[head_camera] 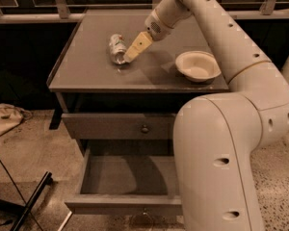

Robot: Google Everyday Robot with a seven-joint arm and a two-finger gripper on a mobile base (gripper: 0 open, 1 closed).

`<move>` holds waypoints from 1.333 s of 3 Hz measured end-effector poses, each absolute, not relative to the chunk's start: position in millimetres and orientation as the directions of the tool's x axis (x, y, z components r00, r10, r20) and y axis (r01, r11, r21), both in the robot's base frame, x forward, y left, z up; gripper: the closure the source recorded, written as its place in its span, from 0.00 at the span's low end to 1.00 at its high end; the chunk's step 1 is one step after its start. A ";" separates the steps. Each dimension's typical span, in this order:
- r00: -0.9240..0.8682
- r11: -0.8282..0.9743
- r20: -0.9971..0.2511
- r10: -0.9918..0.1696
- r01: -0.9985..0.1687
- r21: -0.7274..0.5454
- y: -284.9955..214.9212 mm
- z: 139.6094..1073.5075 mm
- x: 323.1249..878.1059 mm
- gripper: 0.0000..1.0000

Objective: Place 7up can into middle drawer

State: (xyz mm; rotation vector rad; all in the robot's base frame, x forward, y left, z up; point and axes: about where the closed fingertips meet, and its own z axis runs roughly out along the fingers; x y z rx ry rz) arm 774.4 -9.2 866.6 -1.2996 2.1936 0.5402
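Grey middle drawer point(125, 177) open, jaws at 7up can point(116, 46)

The cabinet top point(86, 69) holds the 7up can point(117, 47) on its side, gripper point(129, 57) beside it, and a bowl point(198, 66).

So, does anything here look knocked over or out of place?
The 7up can lies on its side on the cabinet top rather than standing; the gripper is right at its near end. The middle drawer is pulled open. The bowl sits upright.
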 end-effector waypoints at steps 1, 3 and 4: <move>-0.398 0.457 -0.621 -0.675 -0.886 0.071 -8.6 865.9 774.6 0.00; -0.459 0.481 -0.604 -0.651 -0.866 0.139 32.7 825.9 799.5 0.00; -0.470 0.484 -0.595 -0.652 -0.862 0.151 42.7 823.2 802.0 0.00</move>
